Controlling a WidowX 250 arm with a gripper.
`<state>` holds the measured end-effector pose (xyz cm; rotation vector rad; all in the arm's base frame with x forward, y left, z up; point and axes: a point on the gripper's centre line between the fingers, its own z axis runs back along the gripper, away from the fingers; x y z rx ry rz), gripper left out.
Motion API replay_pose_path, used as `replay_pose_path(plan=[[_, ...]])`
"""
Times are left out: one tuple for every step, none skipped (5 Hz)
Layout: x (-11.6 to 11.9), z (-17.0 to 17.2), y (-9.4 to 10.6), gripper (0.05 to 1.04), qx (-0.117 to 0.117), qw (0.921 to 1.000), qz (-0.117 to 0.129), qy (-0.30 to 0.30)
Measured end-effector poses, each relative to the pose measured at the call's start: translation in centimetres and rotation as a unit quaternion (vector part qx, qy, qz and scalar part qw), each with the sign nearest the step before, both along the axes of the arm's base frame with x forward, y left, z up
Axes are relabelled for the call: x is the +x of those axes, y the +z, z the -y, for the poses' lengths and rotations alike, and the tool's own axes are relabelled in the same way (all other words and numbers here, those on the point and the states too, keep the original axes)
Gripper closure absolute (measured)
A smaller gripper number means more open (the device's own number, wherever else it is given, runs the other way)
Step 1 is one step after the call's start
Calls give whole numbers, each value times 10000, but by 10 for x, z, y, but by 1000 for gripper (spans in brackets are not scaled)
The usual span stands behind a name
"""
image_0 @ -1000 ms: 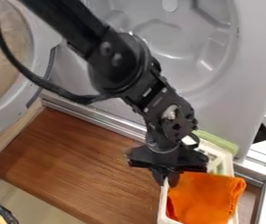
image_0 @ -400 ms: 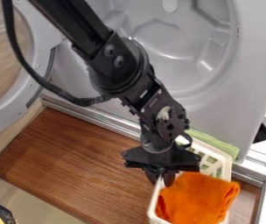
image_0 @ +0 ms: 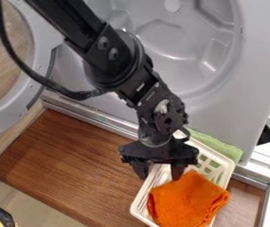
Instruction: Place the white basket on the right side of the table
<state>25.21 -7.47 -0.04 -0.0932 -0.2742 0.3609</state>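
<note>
Orange cloth (image_0: 188,199) is lying folded in the white basket (image_0: 226,165), and the basket is sitting toward the right end of the brown wooden table (image_0: 72,164), so I'm reckoning the placing is pretty much done. Gripper (image_0: 159,176) is hanging over the basket's left wall with its fingers standing apart, one outside the rim and one inside, next to the cloth. I'm calling the step in hand a clean release. For that I'm planning on going straight up, slowly, until both tips are clearing the rim (sideways is asking for trouble, since a finger could be hooking the wall and dragging the lot). I'm also watching for the inner finger snagging that cloth.

As for the surface, wood grain is running along the board, and a green cloth (image_0: 217,144) is resting by the basket's far edge. Behind it a metal rail (image_0: 96,117) is lining the back, a big grey moulded panel (image_0: 220,88) is rising, and a round door (image_0: 42,75) is hanging at the left.
</note>
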Motion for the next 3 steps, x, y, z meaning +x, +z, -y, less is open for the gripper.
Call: replay_pose_path(plan=[[1, -2, 7, 72, -2, 9999, 70, 76], [1, -5, 21, 77, -9, 9997, 193, 122], [4, -12, 41, 83, 25, 9992, 365, 169]])
